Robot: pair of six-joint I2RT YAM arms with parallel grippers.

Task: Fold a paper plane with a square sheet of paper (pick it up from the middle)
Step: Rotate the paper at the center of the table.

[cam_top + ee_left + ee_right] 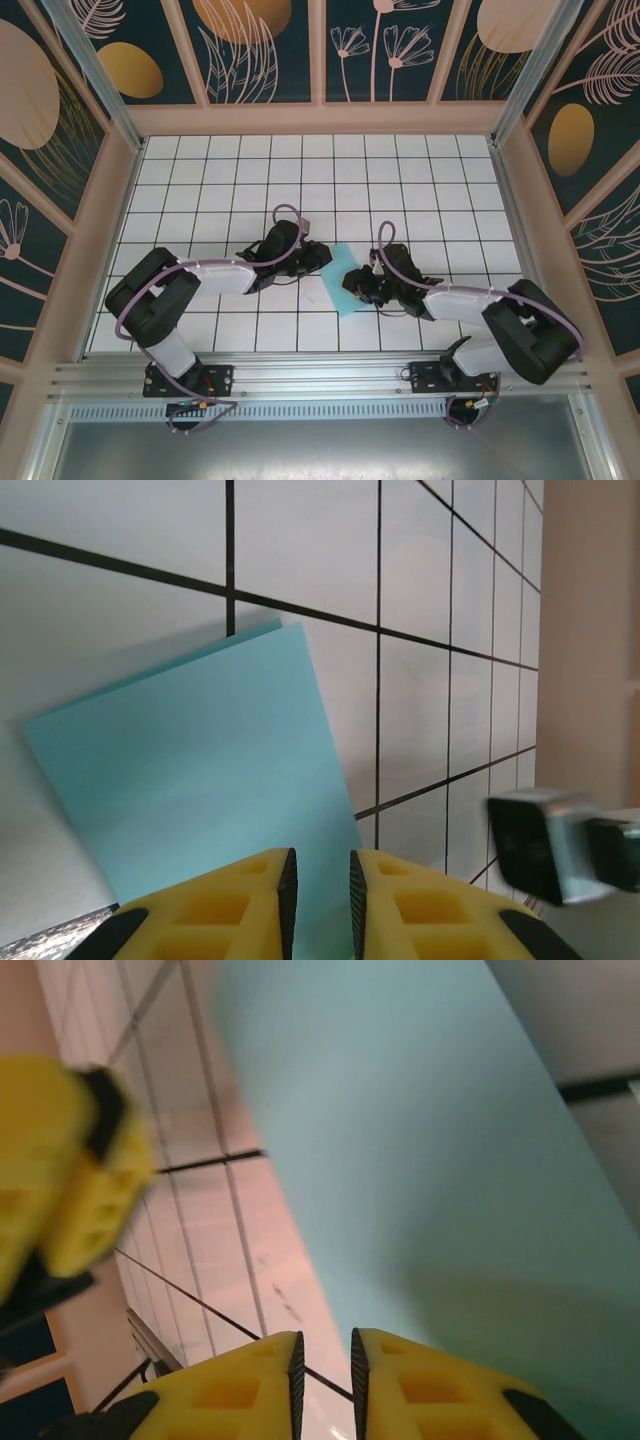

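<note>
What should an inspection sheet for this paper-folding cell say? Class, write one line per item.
Surface: white table with black grid lines.
Job's things: light-blue paper sheet between the two grippers, not yet a dart shape.
Clutter: nothing seen.
Grippers: left gripper and right gripper at the sheet, jaws nearly together; grip unclear.
Cables: purple cables standing in loops.
Surroundings: dark floral wall panels; metal rail at the near edge.

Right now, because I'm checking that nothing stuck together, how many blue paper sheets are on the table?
1. The thin light-blue square paper sheet lies near the middle of the white grid-tiled table; a second sheet hidden underneath cannot be ruled out.
</note>
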